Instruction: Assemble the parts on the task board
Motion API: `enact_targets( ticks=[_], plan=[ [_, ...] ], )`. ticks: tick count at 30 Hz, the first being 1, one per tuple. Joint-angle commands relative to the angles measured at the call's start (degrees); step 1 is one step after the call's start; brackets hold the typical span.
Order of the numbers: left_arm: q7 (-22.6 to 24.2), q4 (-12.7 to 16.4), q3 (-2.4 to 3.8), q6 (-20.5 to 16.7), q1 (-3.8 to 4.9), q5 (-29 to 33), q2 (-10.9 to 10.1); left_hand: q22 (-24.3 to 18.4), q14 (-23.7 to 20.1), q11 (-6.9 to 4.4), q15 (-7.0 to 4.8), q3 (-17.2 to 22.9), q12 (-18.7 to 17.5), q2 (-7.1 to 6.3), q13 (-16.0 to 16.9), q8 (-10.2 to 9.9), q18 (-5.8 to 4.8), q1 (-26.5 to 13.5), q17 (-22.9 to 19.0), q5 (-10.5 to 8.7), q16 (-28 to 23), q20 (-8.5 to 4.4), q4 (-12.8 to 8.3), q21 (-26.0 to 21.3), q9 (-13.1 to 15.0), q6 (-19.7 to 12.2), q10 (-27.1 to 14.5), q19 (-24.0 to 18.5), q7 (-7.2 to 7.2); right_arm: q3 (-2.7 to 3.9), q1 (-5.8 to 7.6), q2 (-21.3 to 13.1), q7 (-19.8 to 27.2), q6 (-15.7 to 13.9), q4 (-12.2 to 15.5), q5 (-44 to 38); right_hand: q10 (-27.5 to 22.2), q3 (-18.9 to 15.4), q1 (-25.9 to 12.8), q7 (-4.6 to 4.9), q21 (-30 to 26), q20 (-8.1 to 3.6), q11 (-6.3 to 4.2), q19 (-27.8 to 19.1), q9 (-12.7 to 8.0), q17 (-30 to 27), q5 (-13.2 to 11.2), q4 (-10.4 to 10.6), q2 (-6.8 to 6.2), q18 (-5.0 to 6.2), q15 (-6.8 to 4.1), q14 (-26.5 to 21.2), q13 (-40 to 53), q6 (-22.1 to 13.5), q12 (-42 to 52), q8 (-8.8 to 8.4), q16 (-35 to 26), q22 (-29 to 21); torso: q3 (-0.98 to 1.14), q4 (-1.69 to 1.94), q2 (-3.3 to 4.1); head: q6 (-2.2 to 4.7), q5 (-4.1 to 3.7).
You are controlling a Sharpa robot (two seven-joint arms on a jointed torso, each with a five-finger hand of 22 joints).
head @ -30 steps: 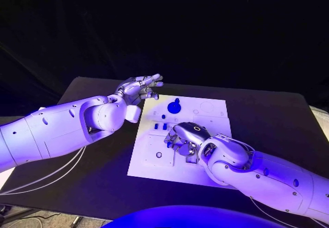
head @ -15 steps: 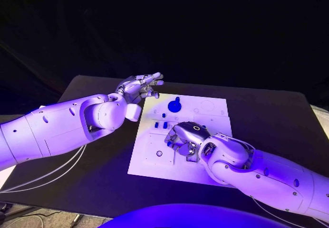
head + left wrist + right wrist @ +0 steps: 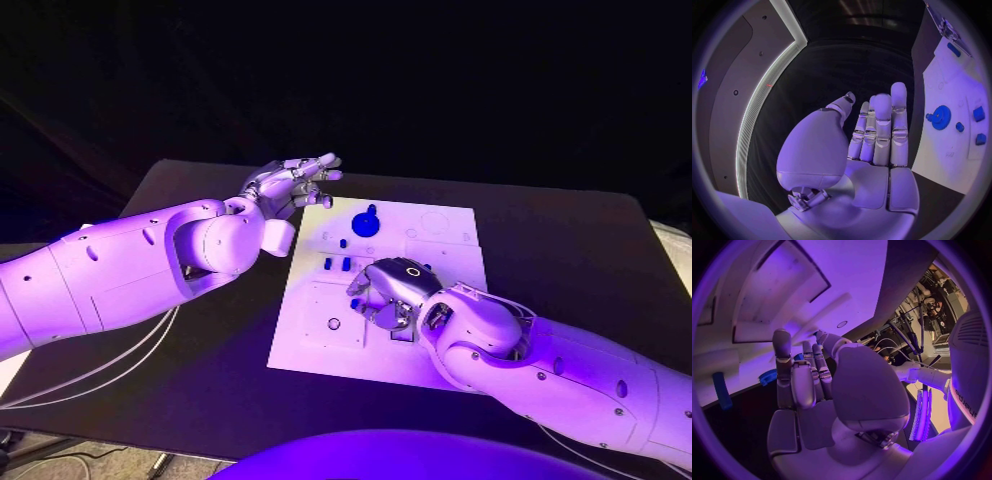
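Note:
The white task board [image 3: 447,240] lies in the middle of the black table. A blue gear [image 3: 366,224] sits near its far edge, and two small blue parts [image 3: 336,265] stand at its left side. My right hand [image 3: 389,295] hovers low over the board's middle, fingers bent toward the surface; whatever is under them is hidden. In the right wrist view its fingers [image 3: 792,375] reach toward the board. My left hand [image 3: 296,180] hovers above the board's far left corner, fingers straight and holding nothing. The left wrist view shows that hand [image 3: 873,145] beside the board [image 3: 948,85] and the gear [image 3: 941,117].
Another small blue part [image 3: 327,203] lies by the board's far left corner, just under my left hand. Bare black table [image 3: 577,260] surrounds the board on both sides. My right forearm [image 3: 548,370] crosses the board's near right corner.
My right hand has barely shifted over the board's middle. The left hand stays raised in the same place.

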Motion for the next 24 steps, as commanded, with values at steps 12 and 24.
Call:
enact_targets(
  ticks=[12,24],
  plan=[
    [-0.3,-0.2,0.03,1.5,0.02,0.3,-0.2,-0.1,-0.5,0.03,0.11,-0.5,0.4,0.34,0.1,0.3,1.09,0.5,-0.1,-0.22,-0.1,0.02,0.1,-0.5,-0.1,-0.5,-0.7,0.5,-0.12,3.42,0.2,-7.2,-2.2,-5.3,7.7,1.0,1.4,-1.1,-0.3,-0.3,0.3,0.0,-0.7,0.6,0.0,-0.5,0.4,-0.1,-0.03,0.28,0.12,2.2,0.2,-0.3,2.0,-0.11,-0.6,0.9,0.04,-0.44,-0.09,0.96,-1.21],
    [-0.4,-0.2,-0.02,1.7,-0.01,0.3,-0.2,-0.2,-0.5,0.03,0.12,-0.6,0.4,0.37,0.1,0.3,1.09,0.5,-0.2,-0.25,-0.1,0.03,0.1,-0.5,-0.1,-0.5,-0.7,0.5,-0.12,4.38,2.32,-13.3,-5.4,3.2,6.8,1.0,-1.1,-4.9,-0.4,-2.33,-1.5,-0.22,-0.5,-0.1,0.0,-2.1,-0.5,0.6,-1.42,0.51,0.44,2.0,0.0,-2.0,1.9,-0.18,-1.7,-1.3,0.1,-0.33,0.02,1.55,-2.19]
  ],
)
